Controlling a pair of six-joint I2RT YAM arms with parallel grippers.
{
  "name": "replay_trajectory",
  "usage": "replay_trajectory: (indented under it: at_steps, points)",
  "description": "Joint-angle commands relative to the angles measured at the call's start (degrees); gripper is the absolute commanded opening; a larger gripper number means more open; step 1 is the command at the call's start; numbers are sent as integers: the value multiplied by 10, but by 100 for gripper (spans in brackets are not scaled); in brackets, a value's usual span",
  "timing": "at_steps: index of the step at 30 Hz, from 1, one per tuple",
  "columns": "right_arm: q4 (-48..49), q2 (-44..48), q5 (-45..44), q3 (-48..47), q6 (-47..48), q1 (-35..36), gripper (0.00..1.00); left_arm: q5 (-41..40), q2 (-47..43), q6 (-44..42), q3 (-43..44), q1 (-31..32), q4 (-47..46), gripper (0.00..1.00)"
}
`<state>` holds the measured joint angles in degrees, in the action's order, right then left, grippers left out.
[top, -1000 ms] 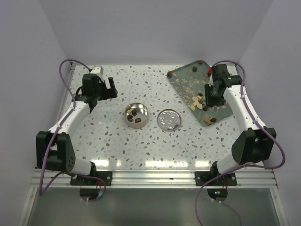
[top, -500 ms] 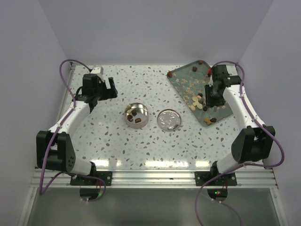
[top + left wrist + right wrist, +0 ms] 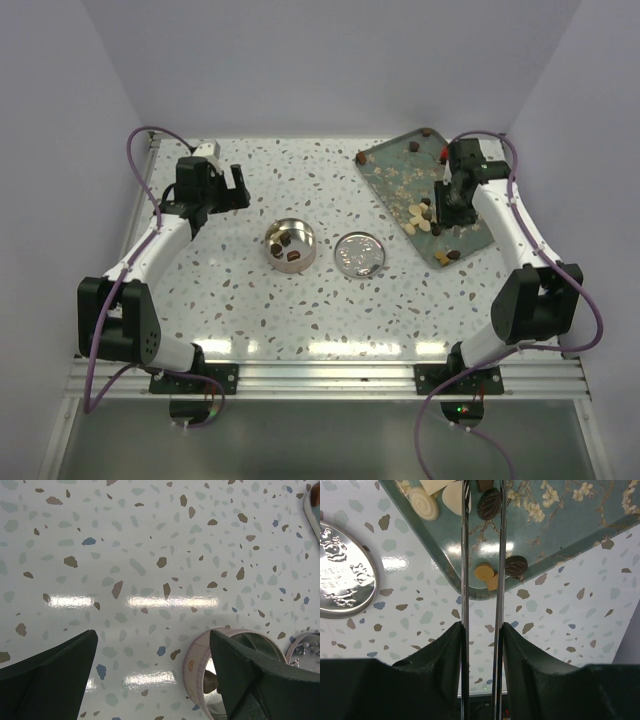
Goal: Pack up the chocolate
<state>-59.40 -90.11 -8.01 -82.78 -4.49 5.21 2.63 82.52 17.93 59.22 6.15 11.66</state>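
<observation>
The chocolate is small lumps. A few dark ones lie in the round metal tin (image 3: 289, 245) and several dark and cream ones (image 3: 425, 214) on the floral tray (image 3: 395, 172). My right gripper (image 3: 452, 205) hangs over the tray, shut on thin metal tongs (image 3: 465, 555). A dark chocolate (image 3: 490, 502) shows between the two blades; whether they pinch it I cannot tell. A tan lump (image 3: 484, 572) and a dark one (image 3: 516, 565) lie near the tray's corner (image 3: 560, 525). My left gripper (image 3: 153, 635) stands open and empty above the table, just left of the tin (image 3: 200, 660).
The tin's embossed lid (image 3: 359, 255) lies flat on the terrazzo table between tin and tray, also seen in the right wrist view as the lid (image 3: 340, 585). White walls close in the table at the back and both sides.
The right arm's elbow has drifted slightly to the left while its gripper stays over the tray. The left arm has not moved.
</observation>
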Motion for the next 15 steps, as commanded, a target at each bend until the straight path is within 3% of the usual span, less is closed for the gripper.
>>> replay_trajectory:
  at_steps: [1, 7, 11, 15]
  points:
    - [-4, 9, 2, 7, -5, -1, 38, 3, 2, 1, 1, 4, -20, 100]
    - [-2, 15, 5, 16, -4, -1, 37, 4, 4, 0, 3, 4, -21, 100]
    - [2, 6, 8, 9, -2, -1, 28, 4, 4, 0, 4, 4, -19, 100]
    - [0, 6, -3, -10, 3, -2, 25, 2, 2, -1, 2, 4, -19, 100]
